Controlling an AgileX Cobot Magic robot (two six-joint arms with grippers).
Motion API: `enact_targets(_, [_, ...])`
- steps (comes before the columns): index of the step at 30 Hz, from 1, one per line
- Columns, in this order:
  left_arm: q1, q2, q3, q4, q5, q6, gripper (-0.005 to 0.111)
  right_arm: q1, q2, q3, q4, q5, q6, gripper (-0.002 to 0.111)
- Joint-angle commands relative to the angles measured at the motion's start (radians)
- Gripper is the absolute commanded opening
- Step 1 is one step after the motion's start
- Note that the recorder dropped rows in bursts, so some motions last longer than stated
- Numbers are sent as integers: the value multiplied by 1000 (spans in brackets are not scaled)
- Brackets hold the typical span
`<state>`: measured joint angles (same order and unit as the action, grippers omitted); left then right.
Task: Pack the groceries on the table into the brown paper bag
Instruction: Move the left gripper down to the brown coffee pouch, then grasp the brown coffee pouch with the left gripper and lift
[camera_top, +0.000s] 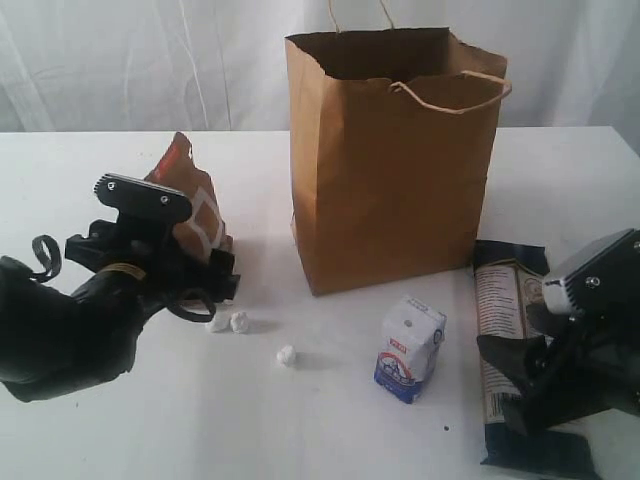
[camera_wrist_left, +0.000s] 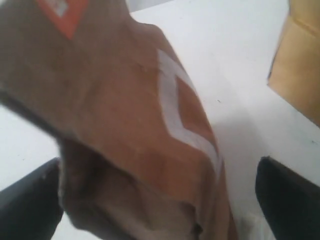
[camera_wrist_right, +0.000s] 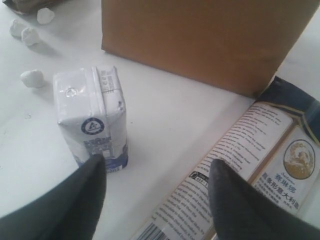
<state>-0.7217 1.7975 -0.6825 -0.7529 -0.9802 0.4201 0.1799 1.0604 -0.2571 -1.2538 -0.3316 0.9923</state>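
The brown paper bag (camera_top: 395, 160) stands open at the middle back of the table (camera_top: 330, 420). A brown foil pouch (camera_top: 192, 205) with orange and white marks leans upright at the left. My left gripper (camera_top: 215, 283) is open, and its wide-set jaws straddle the pouch's (camera_wrist_left: 150, 130) lower part. The small white-blue carton (camera_top: 410, 348) stands in front of the bag. The long dark noodle packet (camera_top: 505, 290) lies flat at the right. My right gripper (camera_top: 500, 380) hovers open and empty over the packet (camera_wrist_right: 240, 165).
Four small white crumpled lumps (camera_top: 240, 322) lie on the table between the pouch and the carton; one (camera_wrist_right: 32, 78) shows beside the carton in the right wrist view. The bag's cord handle (camera_top: 455, 100) droops over its front rim.
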Motion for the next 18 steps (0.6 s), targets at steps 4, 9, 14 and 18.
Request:
enact_targets(4, [4,38,-8,-44,-59,-59,104,-11,3,0,4,-6,59,56])
enact_targets(9, [4,40,-8,-68,-59,-65,78,-11,3,0,4,-6,62,56])
enact_targets(14, [4,40,-8,-36,-17,-65,45,-11,3,0,4,-8,61,56])
enact_targets(18, [4,40,-8,-55,10,-67,44,-11,3,0,4,-12,62,56])
